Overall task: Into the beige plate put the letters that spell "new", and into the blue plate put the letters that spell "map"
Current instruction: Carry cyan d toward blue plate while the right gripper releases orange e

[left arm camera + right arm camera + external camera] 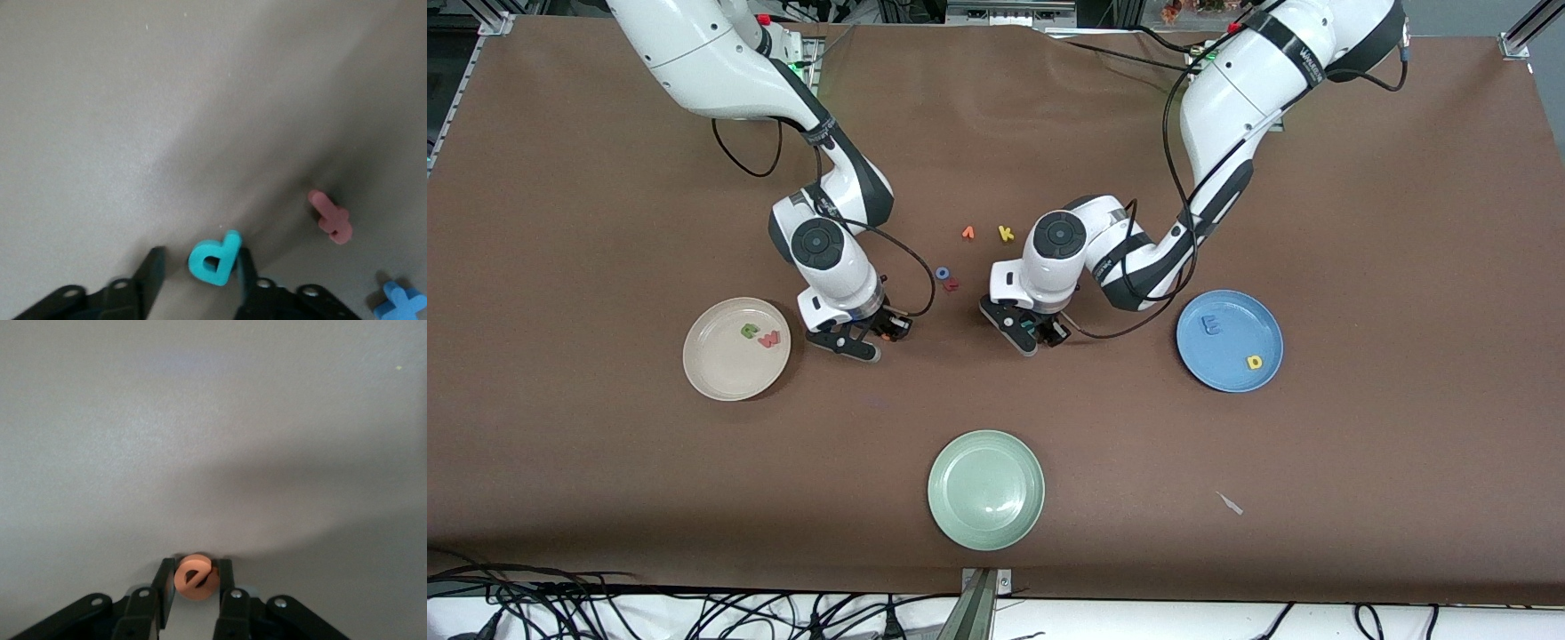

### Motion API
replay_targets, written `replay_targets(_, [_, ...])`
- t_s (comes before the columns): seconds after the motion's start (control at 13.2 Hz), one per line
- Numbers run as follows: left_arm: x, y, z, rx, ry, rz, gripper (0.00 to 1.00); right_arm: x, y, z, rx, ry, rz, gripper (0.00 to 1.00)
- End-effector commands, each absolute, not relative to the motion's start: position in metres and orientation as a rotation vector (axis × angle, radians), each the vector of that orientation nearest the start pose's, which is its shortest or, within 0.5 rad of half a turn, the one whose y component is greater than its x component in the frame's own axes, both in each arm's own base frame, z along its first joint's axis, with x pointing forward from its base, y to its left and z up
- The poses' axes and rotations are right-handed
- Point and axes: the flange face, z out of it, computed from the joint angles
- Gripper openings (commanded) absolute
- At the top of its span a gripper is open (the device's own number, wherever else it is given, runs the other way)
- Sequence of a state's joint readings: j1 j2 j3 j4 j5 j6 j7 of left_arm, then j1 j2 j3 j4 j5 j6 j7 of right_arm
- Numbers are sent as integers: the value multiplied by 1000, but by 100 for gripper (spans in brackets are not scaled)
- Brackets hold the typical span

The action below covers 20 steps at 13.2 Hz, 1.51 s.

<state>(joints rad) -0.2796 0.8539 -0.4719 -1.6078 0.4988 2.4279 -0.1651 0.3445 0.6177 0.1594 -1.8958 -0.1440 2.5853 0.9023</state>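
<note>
A brown cloth-covered table [605,462] filled the front view, cables trailing off its near edge. From the right arm's end, the beige plate [720,378] held a green n [749,332] and pinkish-red w [769,338]; beside it the right gripper [195,583] pinched the orange e [195,577], then came stray letters, a pale green plate [985,489] nearest the camera, and the left gripper [198,273]. Its fingers were partly closed around the teal p [213,260], only one touching, and the blue plate [1229,311] held a blue m [1211,325] and yellow a [1255,362].
</note>
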Motion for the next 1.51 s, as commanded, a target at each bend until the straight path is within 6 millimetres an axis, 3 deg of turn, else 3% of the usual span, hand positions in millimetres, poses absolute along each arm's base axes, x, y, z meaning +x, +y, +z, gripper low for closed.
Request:
replay_targets(0.0, [538,-439,168,-2907,1282,-144,35,569,279,213,-3107,408,-86,10])
replay_targets(0.15, [540,-439,174,-2905,1279,-154,12,585,232,247,-3158,316,-49,10])
replay_targets(0.23, [541,-438,175,-2905,1275,-153,5,591,206,262,-3185,250,-9,10])
replay_targets(0.45, [549,-429,186,-2912,1243,-166,4,603,126,292,-3222,35,82,10])
replay_targets(0.6, [559,-411,211,-2883,1180,-103,5,608,72,294,-3218,-89,132,11])
replay_targets(0.68, [560,-400,225,-2843,1145,-28,5,608,55,290,-3213,-118,149,11])
replay_targets(0.83, [571,-378,248,-2822,1076,11,6,607,41,282,-3210,-105,158,17])
replay_targets(0.91, [574,-366,251,-2830,1038,63,6,608,41,280,-3208,-102,149,32])
replay_targets(0.98, [580,-348,252,-2829,995,124,6,608,41,279,-3208,-102,144,46])
replay_targets(1.36, [620,-235,237,-2763,1137,267,7,611,42,281,-3209,-72,125,64])
replay_targets(1.44, [624,-216,235,-2754,1174,284,7,613,42,286,-3204,-63,117,73])
